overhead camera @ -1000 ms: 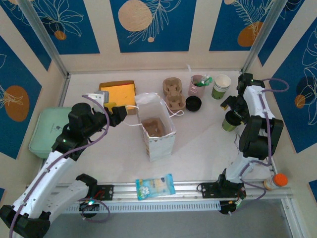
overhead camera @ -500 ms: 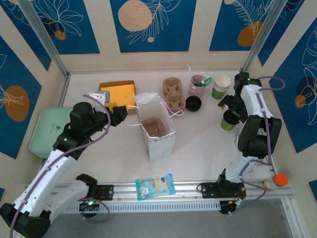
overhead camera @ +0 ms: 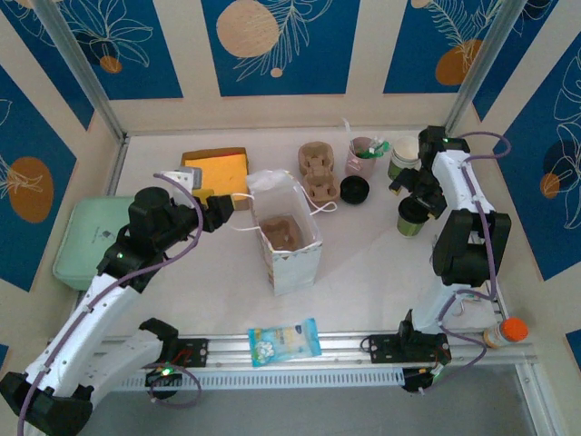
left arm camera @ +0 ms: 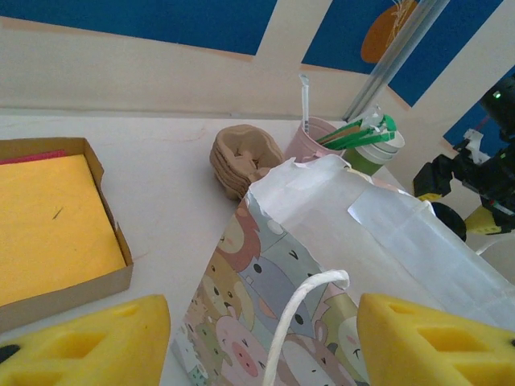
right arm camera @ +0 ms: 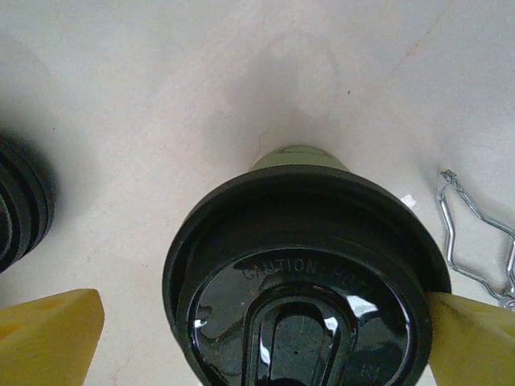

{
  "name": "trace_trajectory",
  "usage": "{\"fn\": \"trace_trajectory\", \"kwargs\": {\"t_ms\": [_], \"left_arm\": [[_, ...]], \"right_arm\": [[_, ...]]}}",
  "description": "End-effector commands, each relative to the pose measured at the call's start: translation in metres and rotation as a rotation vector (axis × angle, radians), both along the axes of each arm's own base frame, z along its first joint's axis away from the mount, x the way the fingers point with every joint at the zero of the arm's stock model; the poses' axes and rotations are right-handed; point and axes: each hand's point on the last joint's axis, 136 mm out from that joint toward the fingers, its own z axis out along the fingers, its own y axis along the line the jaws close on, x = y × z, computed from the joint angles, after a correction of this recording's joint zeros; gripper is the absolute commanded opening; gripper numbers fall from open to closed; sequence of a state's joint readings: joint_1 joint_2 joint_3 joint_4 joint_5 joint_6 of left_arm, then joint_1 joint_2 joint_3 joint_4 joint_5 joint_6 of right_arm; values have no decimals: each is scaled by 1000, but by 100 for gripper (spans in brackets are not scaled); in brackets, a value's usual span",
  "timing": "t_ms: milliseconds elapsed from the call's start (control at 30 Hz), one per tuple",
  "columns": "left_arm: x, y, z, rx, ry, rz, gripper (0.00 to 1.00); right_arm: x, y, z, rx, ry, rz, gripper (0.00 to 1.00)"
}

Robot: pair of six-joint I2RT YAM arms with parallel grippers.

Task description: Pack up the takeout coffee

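A: Overhead view first. Where did the arms stand?

B: The left gripper (overhead camera: 221,207) sat just beside the upright white paper bag printed with cartoon animals (overhead camera: 292,245). Its fingers were apart with nothing in them. A brown pulp cup carrier (overhead camera: 283,232) lay in the bag's bottom. The right gripper (overhead camera: 415,202) hung at the far right, over an olive-green paper cup with a black dome lid (overhead camera: 410,220).

A: And the small paper cup with white rim and green patterned sides (overhead camera: 400,163)?

B: It stood on the table at the back right, between the pink cup of stirrers (overhead camera: 363,156) and the right arm, and that arm partly hid it. A loose round black lid (overhead camera: 354,189) lay near, beside a stack of spare brown pulp carriers (overhead camera: 318,173).

A: Left wrist view?

B: The yellow fingers (left arm camera: 80,342) were wide. The bag's white cord handle (left arm camera: 310,301) looped up between them and touched neither. A shallow cardboard box holding a yellow pad (left arm camera: 56,217) sat to the left.

A: Right wrist view?

B: The fingers were spread wide, one on each side of the dome lid. The finger at the picture's right met the lid's rim. Bare table showed between the other finger and the lid, so the cup was straddled and not pinched there. The lid bore raised "CAUTION" lettering. A bent wire clip (right arm camera: 475,233) lay on the table at the right.
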State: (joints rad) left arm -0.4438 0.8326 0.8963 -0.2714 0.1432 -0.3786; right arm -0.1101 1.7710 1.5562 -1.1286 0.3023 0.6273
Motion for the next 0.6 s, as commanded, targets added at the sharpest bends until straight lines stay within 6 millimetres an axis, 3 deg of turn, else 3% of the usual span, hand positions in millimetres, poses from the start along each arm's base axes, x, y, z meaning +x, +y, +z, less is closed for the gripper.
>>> {"fn": "trace_trajectory", "kwargs": {"t_ms": [0, 133, 433, 567], "left_arm": [[-2, 1, 7, 16, -30, -1, 63], [-2, 0, 7, 14, -31, -4, 63], [-3, 1, 8, 14, -31, -2, 63], [-3, 2, 8, 19, -34, 2, 63]], "right_arm": [[-5, 0, 25, 9, -39, 11, 100], [-8, -4, 32, 3, -54, 8, 100], [-20, -8, 10, 13, -5, -5, 100], [-24, -15, 11, -2, -11, -25, 100]]}}
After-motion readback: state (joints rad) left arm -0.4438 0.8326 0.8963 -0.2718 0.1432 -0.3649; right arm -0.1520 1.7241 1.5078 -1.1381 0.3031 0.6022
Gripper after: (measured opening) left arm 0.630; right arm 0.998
